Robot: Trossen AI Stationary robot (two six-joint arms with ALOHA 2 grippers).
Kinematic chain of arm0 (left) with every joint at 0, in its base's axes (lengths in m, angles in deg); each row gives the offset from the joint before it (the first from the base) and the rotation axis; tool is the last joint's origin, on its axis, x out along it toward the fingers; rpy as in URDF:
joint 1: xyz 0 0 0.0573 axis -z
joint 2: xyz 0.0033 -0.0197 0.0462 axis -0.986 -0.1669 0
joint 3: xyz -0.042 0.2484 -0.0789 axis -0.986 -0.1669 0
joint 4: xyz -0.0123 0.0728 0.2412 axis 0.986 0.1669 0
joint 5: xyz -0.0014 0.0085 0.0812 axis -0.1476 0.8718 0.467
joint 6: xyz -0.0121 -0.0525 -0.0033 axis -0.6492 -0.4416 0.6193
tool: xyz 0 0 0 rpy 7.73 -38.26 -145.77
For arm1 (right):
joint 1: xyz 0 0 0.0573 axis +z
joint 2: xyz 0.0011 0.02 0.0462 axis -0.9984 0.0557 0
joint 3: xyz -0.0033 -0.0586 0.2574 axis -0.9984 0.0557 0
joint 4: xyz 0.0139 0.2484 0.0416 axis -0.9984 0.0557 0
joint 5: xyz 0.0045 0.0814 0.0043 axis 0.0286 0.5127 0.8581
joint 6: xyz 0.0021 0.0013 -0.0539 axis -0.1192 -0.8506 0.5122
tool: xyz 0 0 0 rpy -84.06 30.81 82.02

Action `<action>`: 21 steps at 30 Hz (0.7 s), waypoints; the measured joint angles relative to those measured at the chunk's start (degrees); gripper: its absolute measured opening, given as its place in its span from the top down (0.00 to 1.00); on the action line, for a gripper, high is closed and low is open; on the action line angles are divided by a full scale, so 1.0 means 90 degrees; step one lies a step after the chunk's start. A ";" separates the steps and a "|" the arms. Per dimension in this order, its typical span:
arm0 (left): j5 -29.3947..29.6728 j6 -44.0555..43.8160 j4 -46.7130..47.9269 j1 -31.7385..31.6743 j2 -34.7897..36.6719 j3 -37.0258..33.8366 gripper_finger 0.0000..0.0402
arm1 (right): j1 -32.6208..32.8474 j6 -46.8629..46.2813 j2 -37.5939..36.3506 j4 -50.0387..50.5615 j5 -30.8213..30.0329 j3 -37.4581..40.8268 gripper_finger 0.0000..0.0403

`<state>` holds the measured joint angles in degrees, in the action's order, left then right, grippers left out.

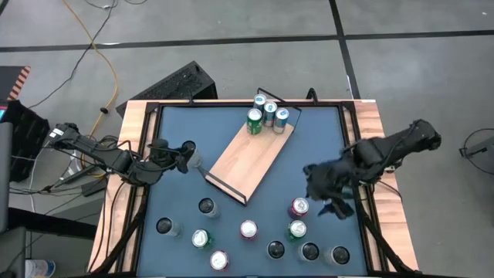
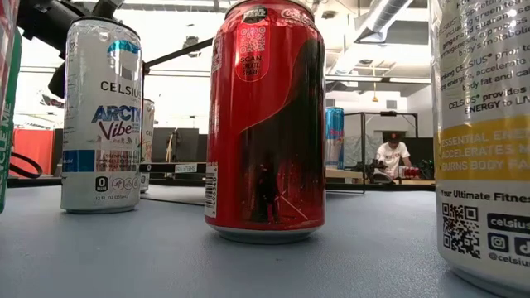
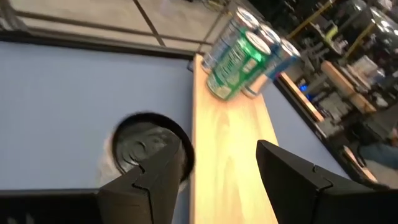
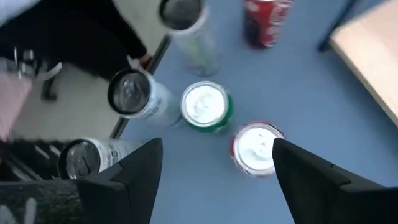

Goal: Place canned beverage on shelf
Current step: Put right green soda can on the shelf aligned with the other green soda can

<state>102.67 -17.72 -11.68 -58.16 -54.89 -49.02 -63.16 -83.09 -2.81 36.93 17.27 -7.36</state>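
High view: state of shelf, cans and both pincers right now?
shelf: raised above the table, lying diagonally
cans on the shelf: four upright, clustered at the far end
loose cans: about ten upright on the blue table, none on the shelf
left pincer: open, empty, over a dark-topped can beside the shelf
right pincer: open, empty, above the red-rimmed can

White can [image 2: 101,116]: "CELSIUS", "ARCTIC Vibe", "0"
Red can [image 2: 265,124]: "SCAN", rest unreadable
Near can [image 2: 484,132]: "CELSIUS", "ESSENTIAL ENERGY", "BURNS BODY FAT", "Your Ultimate Fitness", "@celsius", QR code
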 joint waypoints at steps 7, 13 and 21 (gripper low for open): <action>-0.0274 -0.0242 -0.0005 0.0000 0.0000 0.0000 0.52 | 0.0407 0.1351 0.0486 -0.0346 -0.0403 0.0001 0.28; -0.0194 -0.0556 -0.0005 -0.0001 -0.0002 0.0000 0.52 | 0.0407 0.1824 0.0768 -0.0367 -0.0483 -0.0002 0.28; -0.0434 -0.0402 -0.0078 0.0001 -0.0002 0.0000 0.52 | 0.0774 0.2257 0.1689 -0.0397 -0.0230 -0.0005 0.22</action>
<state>98.76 -21.34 -12.38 -58.15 -54.90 -49.02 -56.20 -62.77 12.39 33.35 15.20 -7.40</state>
